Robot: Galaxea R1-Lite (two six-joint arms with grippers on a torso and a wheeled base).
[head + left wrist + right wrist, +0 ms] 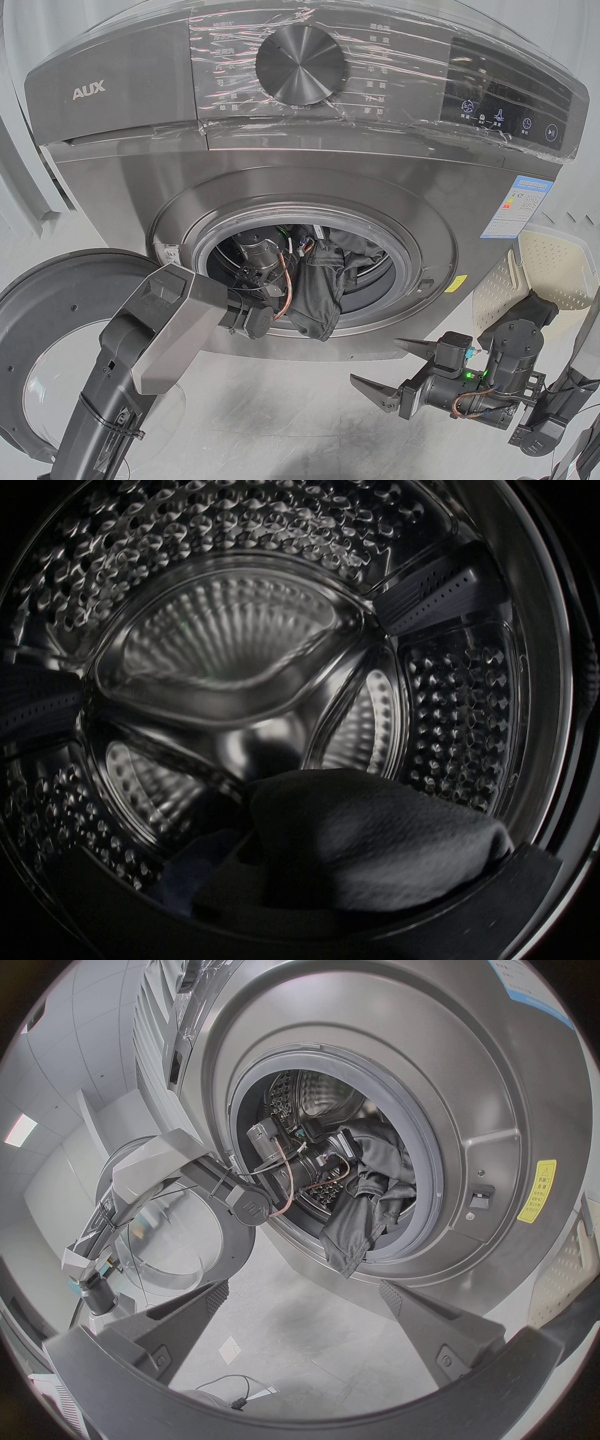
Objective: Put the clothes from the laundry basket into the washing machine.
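Washing machine bears blue label, yellow sticker.

My head camera looked down on the washing machine, its door opening near the middle of the view. My left wrist camera sat close inside the drum. My right wrist camera faced that same opening from farther out.
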